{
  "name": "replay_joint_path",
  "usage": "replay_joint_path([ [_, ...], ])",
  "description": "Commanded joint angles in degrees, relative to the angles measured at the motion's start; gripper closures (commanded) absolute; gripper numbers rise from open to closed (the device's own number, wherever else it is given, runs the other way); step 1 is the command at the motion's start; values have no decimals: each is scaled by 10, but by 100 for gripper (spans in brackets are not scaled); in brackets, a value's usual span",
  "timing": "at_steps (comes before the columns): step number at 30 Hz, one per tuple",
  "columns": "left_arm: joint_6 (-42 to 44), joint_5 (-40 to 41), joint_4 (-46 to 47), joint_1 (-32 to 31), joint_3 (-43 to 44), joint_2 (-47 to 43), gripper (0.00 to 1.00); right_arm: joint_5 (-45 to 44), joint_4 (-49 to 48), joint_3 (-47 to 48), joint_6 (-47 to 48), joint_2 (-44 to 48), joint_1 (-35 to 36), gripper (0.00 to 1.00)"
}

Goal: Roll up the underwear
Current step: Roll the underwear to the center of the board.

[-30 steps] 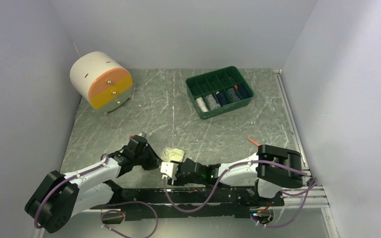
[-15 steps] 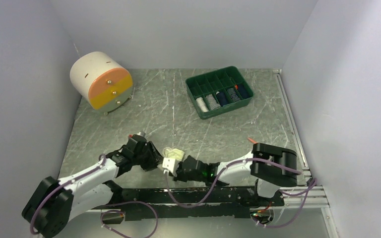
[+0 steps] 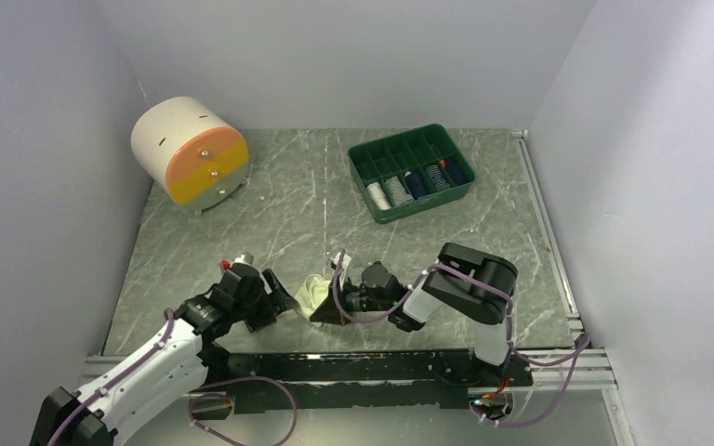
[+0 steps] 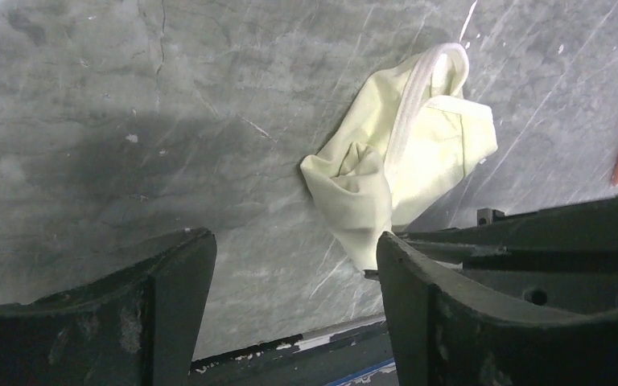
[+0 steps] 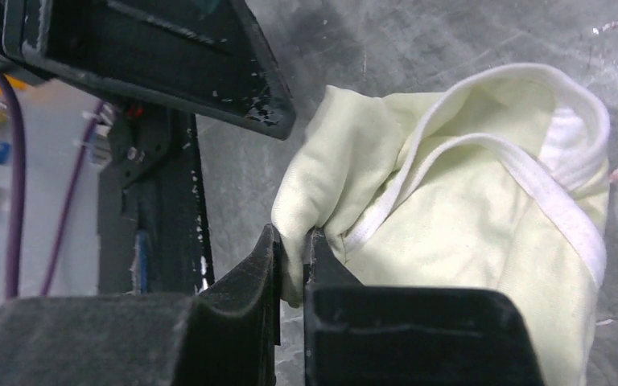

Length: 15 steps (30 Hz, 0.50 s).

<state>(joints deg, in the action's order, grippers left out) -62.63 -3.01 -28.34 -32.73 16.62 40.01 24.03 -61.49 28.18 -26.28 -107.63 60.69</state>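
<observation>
Cream underwear [image 5: 467,265] lies lengthwise ahead of the right pincer [image 5: 291,257], which is clamped on its near fold, while the left pincer [image 4: 294,248] stands wide and empty just beside it.

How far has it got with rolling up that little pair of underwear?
Nothing looks finished yet: the underwear lies on the table as a loose, crumpled bunch, not a roll. In hand: the right gripper is shut on a fold at its edge, while the left gripper is open close by, holding nothing. Left to do: probably flattening it, then rolling it up.
</observation>
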Motion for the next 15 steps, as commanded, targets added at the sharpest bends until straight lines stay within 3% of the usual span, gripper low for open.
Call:
replay_joint_path([
  [1, 3, 2, 2, 3, -14, -19, 22, 62, -47, -19, -131, -38, -18, 100],
  [15, 10, -49, 183, 0, -40, 107, 29, 45, -206, -65, -270, -119, -52, 99],
])
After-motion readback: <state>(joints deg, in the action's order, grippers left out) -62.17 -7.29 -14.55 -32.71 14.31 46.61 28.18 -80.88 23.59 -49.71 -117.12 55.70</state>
